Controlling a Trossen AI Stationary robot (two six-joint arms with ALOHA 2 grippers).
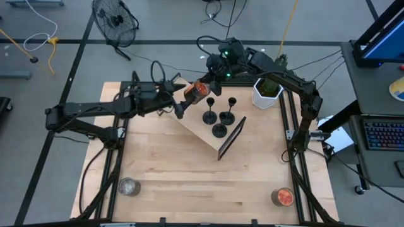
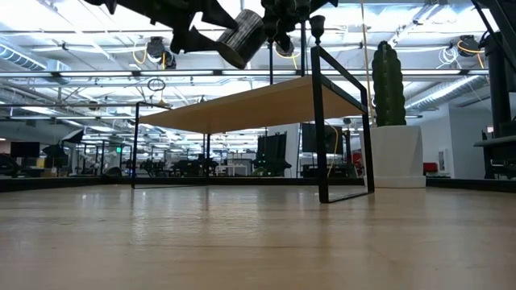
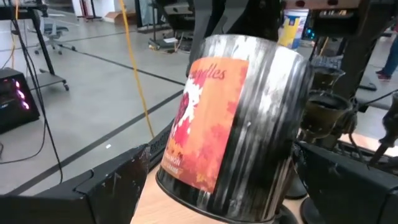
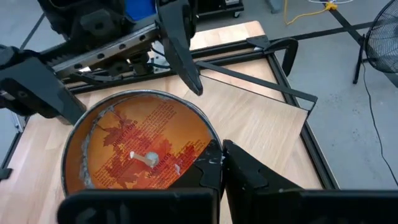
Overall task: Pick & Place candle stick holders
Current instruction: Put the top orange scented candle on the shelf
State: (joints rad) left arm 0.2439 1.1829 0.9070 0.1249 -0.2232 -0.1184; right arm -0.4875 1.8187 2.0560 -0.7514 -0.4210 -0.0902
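Fingers [image 3: 112,186] of your left gripper [image 1: 184,101] stood wide apart, operator, one on either side of the tilted orange candle jar [image 1: 200,89], and whether they touched it you could not tell from above. Its base showed in the left wrist view. Your right gripper [image 1: 213,70] was pinched tight on that jar's rim [image 4: 205,163], jar lifted over the raised wooden shelf [image 1: 199,129]. Just right of the jar, the black candle stick holders [image 1: 219,115] stood upright on the shelf, untouched. From table height more than one holder poked above the shelf edge.
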